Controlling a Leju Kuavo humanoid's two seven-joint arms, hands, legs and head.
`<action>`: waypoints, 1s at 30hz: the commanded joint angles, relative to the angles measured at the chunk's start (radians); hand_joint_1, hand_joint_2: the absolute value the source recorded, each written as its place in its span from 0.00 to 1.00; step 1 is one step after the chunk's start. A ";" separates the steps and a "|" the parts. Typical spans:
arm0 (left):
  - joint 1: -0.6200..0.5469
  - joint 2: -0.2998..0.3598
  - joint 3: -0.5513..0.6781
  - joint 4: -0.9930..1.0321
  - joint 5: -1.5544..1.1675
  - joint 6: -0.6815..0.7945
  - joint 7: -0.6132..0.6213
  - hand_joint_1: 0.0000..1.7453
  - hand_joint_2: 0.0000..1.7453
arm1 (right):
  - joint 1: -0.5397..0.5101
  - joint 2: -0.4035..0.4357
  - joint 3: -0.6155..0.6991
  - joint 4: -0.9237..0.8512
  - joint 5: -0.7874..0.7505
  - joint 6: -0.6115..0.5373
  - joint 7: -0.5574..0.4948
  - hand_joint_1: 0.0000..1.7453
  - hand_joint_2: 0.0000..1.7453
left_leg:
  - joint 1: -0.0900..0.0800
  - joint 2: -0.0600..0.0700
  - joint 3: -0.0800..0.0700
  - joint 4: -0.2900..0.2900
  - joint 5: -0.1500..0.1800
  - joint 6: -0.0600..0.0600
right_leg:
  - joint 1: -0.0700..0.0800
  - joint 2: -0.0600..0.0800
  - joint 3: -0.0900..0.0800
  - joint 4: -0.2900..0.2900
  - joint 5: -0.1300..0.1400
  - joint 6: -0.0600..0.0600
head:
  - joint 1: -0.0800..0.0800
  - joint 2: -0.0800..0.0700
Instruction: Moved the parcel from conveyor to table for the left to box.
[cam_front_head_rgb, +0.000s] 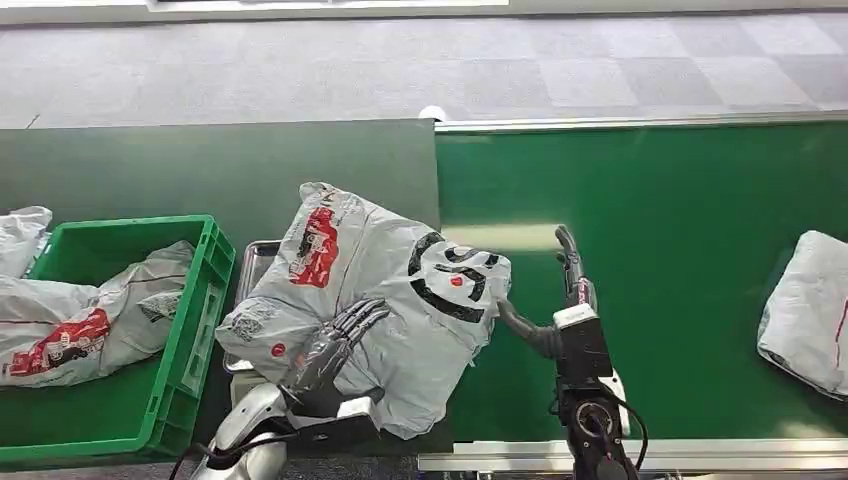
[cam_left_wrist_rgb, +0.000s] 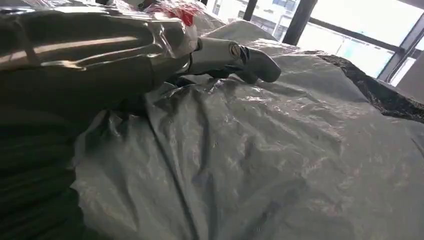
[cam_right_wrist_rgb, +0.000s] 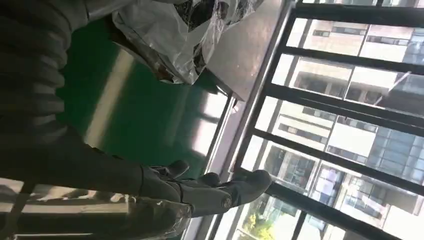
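Parcel: a grey plastic mailer (cam_front_head_rgb: 380, 300) with red and black print is lying on the dark worktop (cam_front_head_rgb: 200, 165), over a metal tray (cam_front_head_rgb: 252, 262) — its right edge is reaching onto the green conveyor (cam_front_head_rgb: 650, 300).
Left robot hand (cam_front_head_rgb: 335, 345): is resting flat on the parcel, fingers spread, gripping nothing.
Right robot hand (cam_front_head_rgb: 560, 300): is hovering over the belt just beside the parcel's right edge — fingers extended, holding nothing.
Green crate (cam_front_head_rgb: 190, 330): is sitting left of the tray, holding similar bags (cam_front_head_rgb: 90, 320).
Second parcel (cam_front_head_rgb: 810, 310): is lying far right on the conveyor.
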 joint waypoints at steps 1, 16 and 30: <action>-0.017 0.007 0.001 0.089 -0.004 -0.010 0.007 0.00 1.00 | -0.010 0.007 -0.022 0.018 -0.001 0.006 0.005 0.00 1.00 | 0.000 0.000 0.001 -0.002 0.001 0.000 | 0.000 0.000 0.001 -0.002 0.001 0.000 | 0.000 0.000; -0.003 -0.015 0.048 0.031 0.117 0.046 -0.073 1.00 1.00 | -0.001 0.016 -0.043 -0.002 -0.006 0.020 0.005 0.00 1.00 | 0.000 0.000 0.001 -0.001 0.001 0.001 | 0.000 0.000 0.001 -0.002 0.001 0.000 | 0.000 0.000; 0.003 -0.034 0.078 -0.028 0.184 0.137 -0.146 1.00 1.00 | 0.002 0.015 -0.054 -0.012 -0.014 0.028 0.001 0.00 1.00 | 0.000 0.001 0.001 -0.001 0.000 0.000 | 0.000 0.001 0.000 -0.001 0.000 0.000 | 0.000 0.000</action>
